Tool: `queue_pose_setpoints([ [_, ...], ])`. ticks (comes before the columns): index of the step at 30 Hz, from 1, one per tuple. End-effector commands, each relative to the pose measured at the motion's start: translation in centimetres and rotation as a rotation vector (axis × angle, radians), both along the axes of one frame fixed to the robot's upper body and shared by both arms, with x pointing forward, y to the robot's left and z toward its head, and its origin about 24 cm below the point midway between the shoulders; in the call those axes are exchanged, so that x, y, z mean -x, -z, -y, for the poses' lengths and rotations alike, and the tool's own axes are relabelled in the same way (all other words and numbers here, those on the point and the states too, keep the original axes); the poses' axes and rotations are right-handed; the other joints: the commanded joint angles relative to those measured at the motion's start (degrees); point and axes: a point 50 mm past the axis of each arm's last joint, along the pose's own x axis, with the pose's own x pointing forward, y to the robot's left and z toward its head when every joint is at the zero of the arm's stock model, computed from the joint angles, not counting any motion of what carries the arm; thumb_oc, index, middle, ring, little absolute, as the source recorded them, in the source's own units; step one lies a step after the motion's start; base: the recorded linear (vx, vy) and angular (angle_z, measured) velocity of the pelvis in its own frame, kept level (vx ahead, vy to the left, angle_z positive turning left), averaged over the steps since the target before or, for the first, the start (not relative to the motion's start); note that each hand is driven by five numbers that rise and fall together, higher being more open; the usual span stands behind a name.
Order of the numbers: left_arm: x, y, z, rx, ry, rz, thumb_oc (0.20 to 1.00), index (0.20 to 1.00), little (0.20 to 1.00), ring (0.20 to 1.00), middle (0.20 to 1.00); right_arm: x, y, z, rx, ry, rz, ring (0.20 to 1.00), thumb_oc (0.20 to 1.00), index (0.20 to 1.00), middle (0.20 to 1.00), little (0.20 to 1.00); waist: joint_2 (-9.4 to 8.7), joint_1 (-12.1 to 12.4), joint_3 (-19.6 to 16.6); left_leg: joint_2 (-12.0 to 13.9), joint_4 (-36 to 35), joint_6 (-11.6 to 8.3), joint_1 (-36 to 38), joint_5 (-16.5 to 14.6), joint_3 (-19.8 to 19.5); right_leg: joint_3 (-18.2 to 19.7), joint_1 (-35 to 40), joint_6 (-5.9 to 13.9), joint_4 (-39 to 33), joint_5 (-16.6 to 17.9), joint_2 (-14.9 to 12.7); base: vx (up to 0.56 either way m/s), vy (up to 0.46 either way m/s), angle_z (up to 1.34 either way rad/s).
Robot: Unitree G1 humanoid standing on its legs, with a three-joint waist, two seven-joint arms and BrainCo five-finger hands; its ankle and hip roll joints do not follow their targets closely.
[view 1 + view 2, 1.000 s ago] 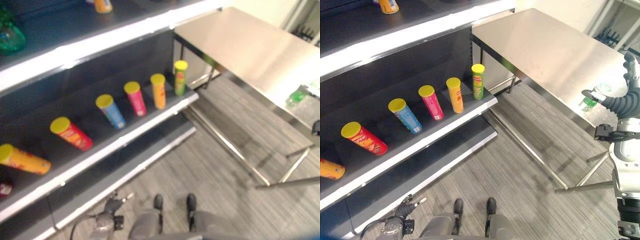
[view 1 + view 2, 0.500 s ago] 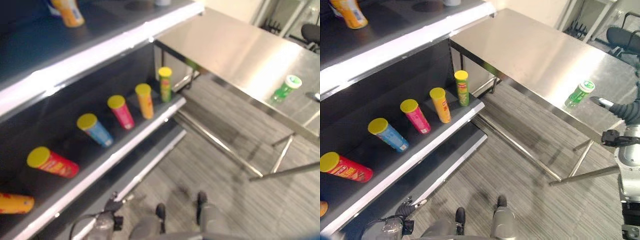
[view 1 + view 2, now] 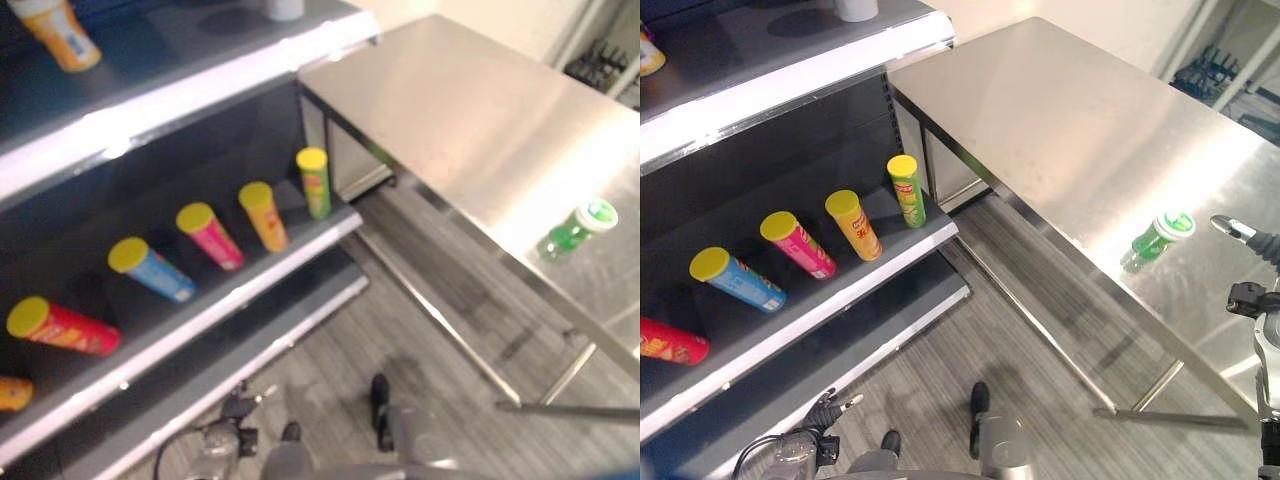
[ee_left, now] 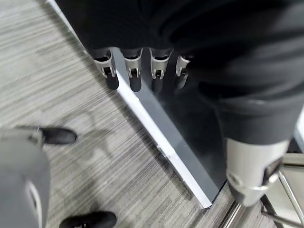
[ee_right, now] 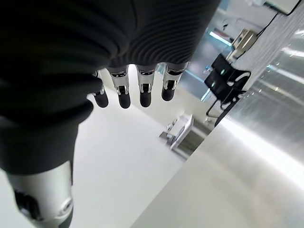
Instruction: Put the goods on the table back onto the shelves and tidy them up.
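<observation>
While the green bottle (image 3: 1157,239) is standing upright on the bench (image 3: 1060,120), I am hovering my right hand (image 3: 1240,232) just beside it, fingers (image 5: 145,95) relaxed and holding nothing.

No legible text, numbers or signs. Printed labels show on the tube cans (image 3: 905,188) on the shelf (image 3: 840,290) and on the green bottle (image 3: 1155,240) on the table (image 3: 1070,120), but none can be read.

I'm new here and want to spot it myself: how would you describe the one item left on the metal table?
Find the long steel table right of the dark shelves. Near its front edge stands a small green bottle with a white cap, alone there, unlike the yellow-lidded tubes on the shelf.
</observation>
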Motion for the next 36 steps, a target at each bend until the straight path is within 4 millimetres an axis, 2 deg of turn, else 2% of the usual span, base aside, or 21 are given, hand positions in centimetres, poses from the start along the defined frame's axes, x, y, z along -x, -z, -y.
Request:
queue_pose_setpoints([
  [1,-0.2,-1.4,-3.1,-0.081,0.001,0.055,1.0,1.0,1.0,1.0,1.0,0.7,-1.5,-0.1,0.018,-0.054,0.047,1.0,1.0,1.0,1.0,1.0,-3.26,0.43,-3.54,1.3,2.96,-1.21,0.38,-3.52,11.21,6.25,1.51,7.54,0.99,-8.05,-4.7,0.0,-0.069,0.61],
  [3,-0.3,-1.4,-3.0,-0.085,0.026,0.055,1.0,1.0,1.0,1.0,1.0,0.5,-1.1,0.0,0.01,-0.069,0.01,1.0,1.0,1.0,1.0,1.0,-3.14,0.69,-3.52,0.45,2.66,-1.54,-0.07,-3.52,11.38,6.69,1.34,7.63,0.89,-7.75,-4.72,0.02,0.004,0.3],
  [8,0.0,-1.2,-2.9,-0.092,0.047,0.034,1.0,1.0,1.0,1.0,1.0,0.5,0.3,0.4,-0.003,-0.075,-0.081,1.0,1.0,1.0,1.0,1.0,-2.39,0.36,-4.1,0.25,0.3,-1.73,0.86,-3.1,13.23,6.67,1.4,8.19,0.91,-7.23,-5.11,0.03,0.035,0.0],
  [13,0.7,-0.9,-3.3,-0.108,0.038,0.003,1.0,1.0,1.0,1.0,1.0,0.5,1.3,0.7,0.077,-0.064,-0.222,1.0,1.0,1.0,1.0,1.0,-2.1,0.25,-3.99,0.19,-2.2,-1.74,2.18,-2.6,13.72,6.93,1.14,8.59,1.17,-6.91,-5.73,0.03,0.046,-0.08],
  [20,1.5,-0.6,-3.4,-0.11,0.034,-0.023,1.0,1.0,1.0,1.0,1.0,0.0,2.7,0.5,0.078,-0.069,-0.3,1.0,1.0,1.0,1.0,1.0,-1.82,0.77,-3.57,0.17,-3.31,-1.53,2.82,-2.38,14.04,6.94,1.01,8.99,0.78,-6.49,-6.23,0.01,0.013,-0.04],
  [26,1.5,-0.6,-3.5,-0.111,0.028,-0.022,1.0,1.0,1.0,1.0,1.0,-1.3,3.2,0.1,0.043,-0.072,-0.281,1.0,1.0,1.0,1.0,1.0,-1.55,1.49,-3.41,0.35,-3.71,-1.67,2.75,-2.04,14.03,6.53,1.24,9.03,0.27,-6.58,-6.33,0.0,0.0,0.0],
  [36,1.6,-0.6,-3.4,-0.113,0.02,-0.026,1.0,1.0,1.0,1.0,1.0,-1.9,3.4,0.4,0.021,0.002,-0.23,1.0,1.0,1.0,1.0,1.0,-1.12,2.33,-3.25,0.64,-3.98,-1.79,2.43,-1.59,13.3,5.9,1.58,8.72,0.29,-7.06,-6.21,0.0,0.0,0.0],
])
